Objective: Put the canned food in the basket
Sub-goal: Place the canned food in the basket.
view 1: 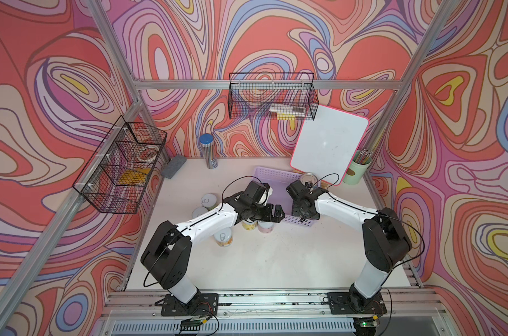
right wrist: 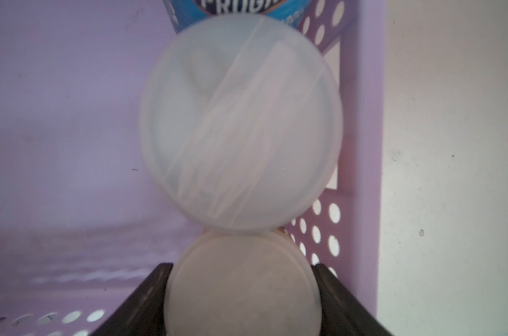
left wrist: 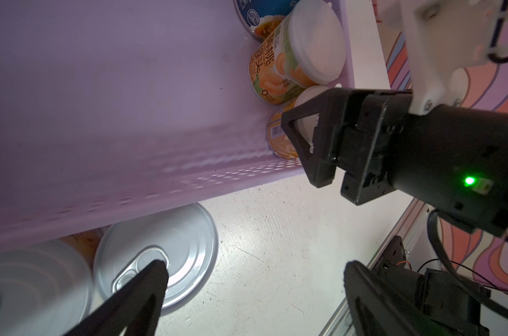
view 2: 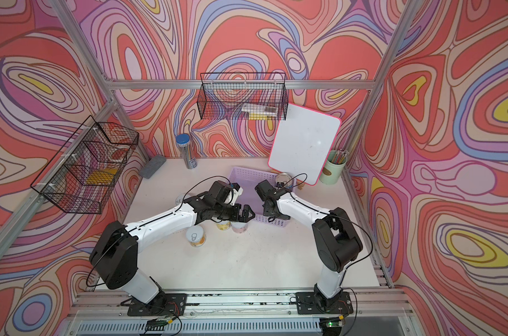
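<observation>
**Desk** (view 1: 276, 261): white and flat. The near half is bare, which we judge the safest room for swinging an arm.

**Basket** (view 1: 271, 174): lavender with perforated walls, sitting mid-desk. Most of its floor is free. Every can must be lifted over its low rim, and a whiteboard (view 1: 330, 142) leans over its far corner.

**Left tool** (left wrist: 255, 266): fingers spread wide and holding nothing. It hovers above the desk cans just outside the basket's near wall.

**Right tool** (right wrist: 242, 267): reaches down inside the basket, one finger on each side of a capped can (right wrist: 242, 302). We cannot tell whether they grip it or only flank it. The two tools sit near each other, so we would move one at a time.

**Canned food, in basket:** three in a row along one end wall.
- The blue-label can (left wrist: 264, 17).
- A peach-label can (left wrist: 279, 67).
- The capped can between the right tool's fingers.

**Canned food, on desk:** five show in the top left view.
- Two by the left forearm (view 1: 208, 200).
- One standing alone (view 1: 223, 237).
- A yellow can (view 1: 249, 224) and a pink can (view 1: 265, 226) against the basket wall.

**Handling, by our judgement:**
- The cans are rigid, fairly heavy and smooth-sided.
- We would grip across the body below the lid rim, since the plastic caps may flex.
</observation>
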Action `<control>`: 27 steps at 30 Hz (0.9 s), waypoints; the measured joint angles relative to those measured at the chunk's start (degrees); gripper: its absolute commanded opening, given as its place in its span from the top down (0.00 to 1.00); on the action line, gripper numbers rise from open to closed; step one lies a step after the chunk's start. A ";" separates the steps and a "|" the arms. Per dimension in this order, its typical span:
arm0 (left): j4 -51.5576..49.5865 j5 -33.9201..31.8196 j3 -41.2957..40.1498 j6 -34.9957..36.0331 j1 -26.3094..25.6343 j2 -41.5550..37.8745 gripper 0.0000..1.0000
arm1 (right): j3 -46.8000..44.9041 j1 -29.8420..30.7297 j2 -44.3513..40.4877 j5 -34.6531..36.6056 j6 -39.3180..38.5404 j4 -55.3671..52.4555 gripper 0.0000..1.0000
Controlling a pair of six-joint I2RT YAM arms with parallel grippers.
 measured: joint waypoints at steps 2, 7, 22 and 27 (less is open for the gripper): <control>0.00 0.00 0.00 0.04 0.00 0.00 0.01 | 0.00 -0.11 -0.09 -0.13 0.00 0.22 0.20; 0.00 0.00 0.00 0.20 0.00 0.00 0.01 | 0.02 -0.11 -0.35 -0.20 -0.02 0.33 0.20; 0.17 -0.11 0.00 0.17 0.00 0.00 0.01 | 0.61 -0.28 -4.72 0.48 -0.52 -1.92 0.20; -0.87 -0.68 1.33 1.36 0.44 0.00 0.02 | -0.76 -0.39 -9.84 0.07 -2.40 0.39 0.21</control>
